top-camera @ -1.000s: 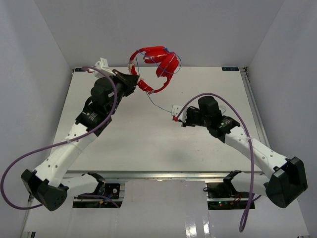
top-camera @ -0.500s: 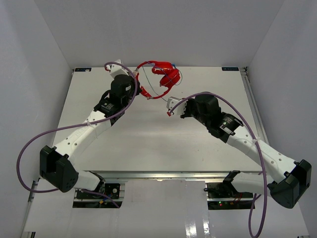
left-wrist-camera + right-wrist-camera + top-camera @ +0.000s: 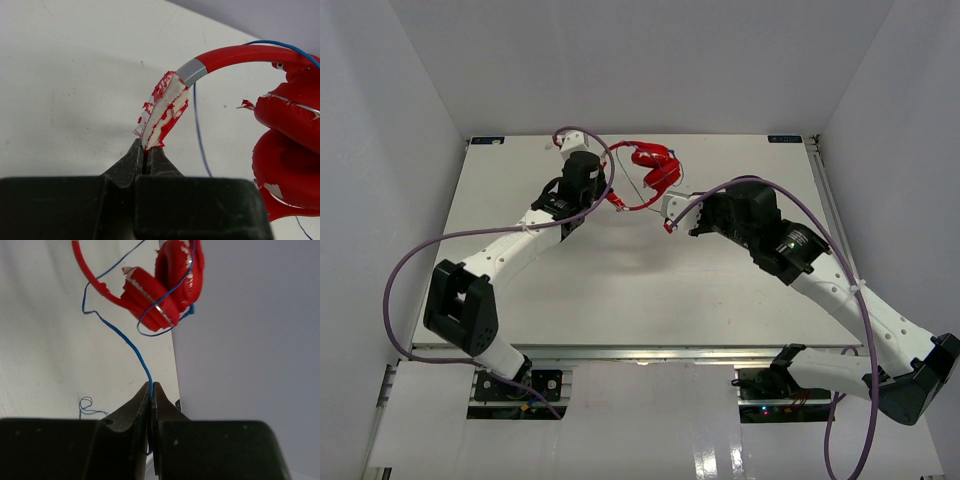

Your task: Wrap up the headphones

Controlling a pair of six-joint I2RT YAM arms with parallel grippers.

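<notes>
The red headphones (image 3: 655, 168) hang above the far middle of the table. My left gripper (image 3: 613, 201) is shut on the worn red-and-white middle of the headband (image 3: 162, 112), with its tips (image 3: 147, 150) pinching that part. The two red ear cups (image 3: 290, 135) hang to its right. My right gripper (image 3: 667, 216) is shut on the thin blue cable (image 3: 125, 340), which runs from its tips (image 3: 151, 387) up to the ear cups (image 3: 165, 290). Cable loops lie around the cups. The plug is not clearly in view.
The white table (image 3: 620, 290) has grey walls on three sides, and the back wall is close behind the headphones. A loose curl of cable (image 3: 86, 405) lies on the table near my right gripper. Thick purple robot cables (image 3: 410, 270) arch over both arms.
The left gripper has come down, and the right gripper has risen. The headphones have come down and to the right, closer to the table. Both grippers have kept their hold.
</notes>
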